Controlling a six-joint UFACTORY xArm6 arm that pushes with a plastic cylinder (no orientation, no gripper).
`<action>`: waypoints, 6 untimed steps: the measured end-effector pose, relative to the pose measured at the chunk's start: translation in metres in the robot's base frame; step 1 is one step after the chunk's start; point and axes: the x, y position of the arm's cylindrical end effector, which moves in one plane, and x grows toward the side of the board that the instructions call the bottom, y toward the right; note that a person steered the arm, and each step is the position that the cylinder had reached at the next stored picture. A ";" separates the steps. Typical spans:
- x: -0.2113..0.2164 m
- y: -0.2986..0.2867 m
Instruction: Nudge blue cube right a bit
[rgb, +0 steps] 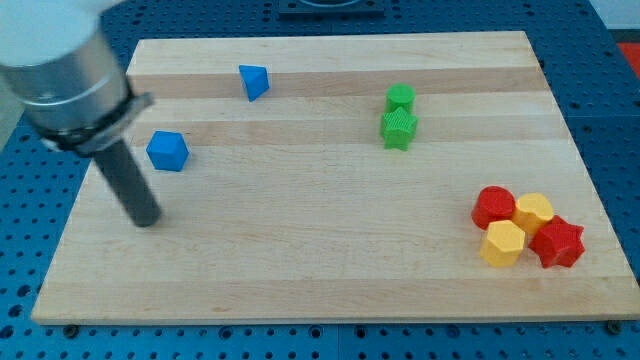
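On the view's left half of the wooden surface (300, 250), the blue cube (167, 151) is sitting apart from every other block, roughly level with the green pair far across the board. My tip (146, 217) is moving below and slightly to the left of the blue cube, near it but not touching, with bare wood showing between the two. The dark rod (126, 180) is slanting up and to the left from my tip into a blurred grey housing (62, 70) that is filling the view's top-left corner and hiding part of the board's edge. There are no fingers on this arm to be open or closed, so nothing is being gripped; the rod is ending in my tip alone. Toward the view's top, a blue triangular block (254, 81) is lying well apart from the blue cube, up and to its right. Right of centre, a green round-topped block (400, 97) is touching a green star-like block (399, 129) just below it. Near the view's lower right, four blocks are clustering in contact: a red cylinder (494, 207) at the left, a yellow block (534, 211) beside it on the right, a yellow hexagonal block (502, 243) below those two, and a red star block (558, 243) at the far right. Around the board, a blue perforated base (20, 290) is showing on all sides.
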 end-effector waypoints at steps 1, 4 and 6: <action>-0.014 -0.034; -0.083 -0.026; -0.088 0.020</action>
